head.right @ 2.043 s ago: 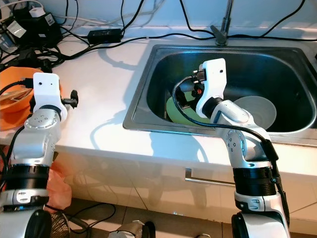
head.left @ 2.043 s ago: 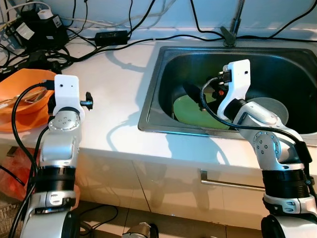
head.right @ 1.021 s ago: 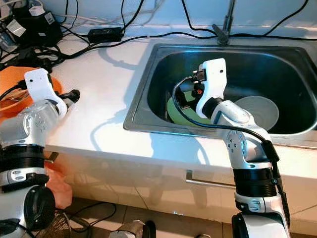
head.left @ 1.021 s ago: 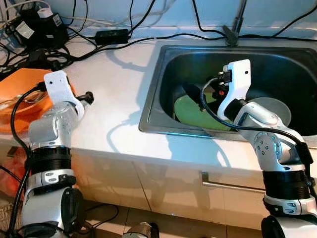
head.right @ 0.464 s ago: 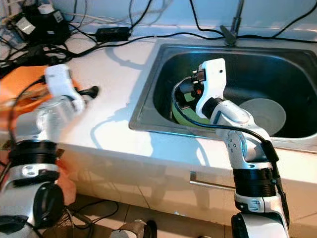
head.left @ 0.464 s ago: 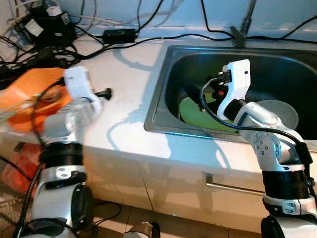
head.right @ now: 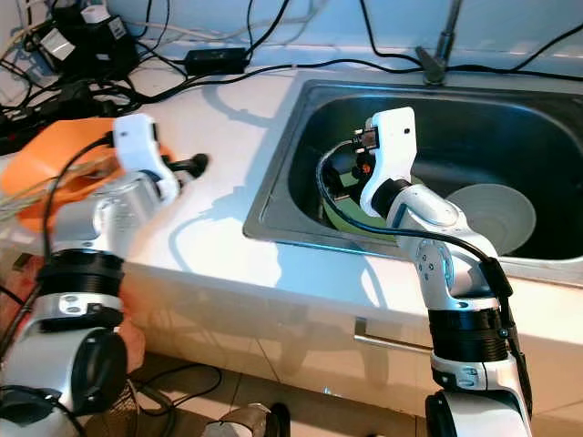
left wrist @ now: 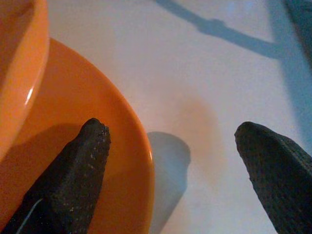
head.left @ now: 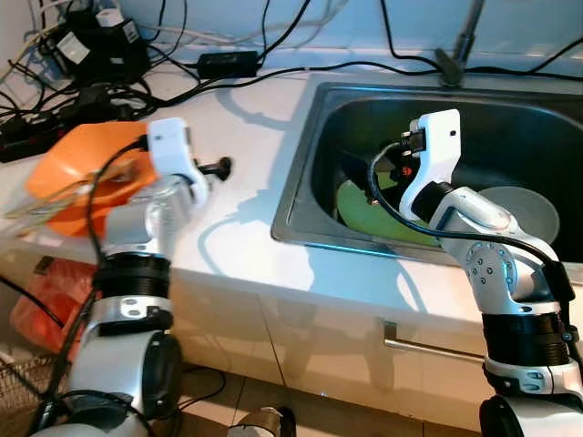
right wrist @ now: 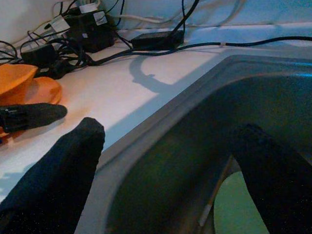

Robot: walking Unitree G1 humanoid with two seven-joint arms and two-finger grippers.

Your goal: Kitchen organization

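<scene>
Sink point(head.left: 301, 196): one green plate point(head.left: 360, 202), one grey bowl point(head.left: 528, 205). Two grippers, left point(left wrist: 175, 146) and right point(right wrist: 170, 161), both wide, empty.

The counter point(head.left: 246, 196) is plain white, tinged faintly blue where shadows cross it. An orange plate point(left wrist: 105, 161) lies on it, with a bowl point(left wrist: 19, 73) of the same bright orange on top of it, both unpatterned. The sink point(head.right: 291, 173) is dull grey steel, dark inside. In it lies a light green plate point(head.left: 360, 205) and a pale grey bowl point(head.left: 528, 209). Black cables point(head.left: 273, 68) and black adapters point(head.left: 100, 55) with white labels clutter the back of the counter. Both arms are silver with white wrist housings; the left gripper point(left wrist: 170, 161) has rough black fingers, and the right gripper point(right wrist: 165, 165) is likewise black. The cabinet front point(head.left: 301, 346) below is off-white.
</scene>
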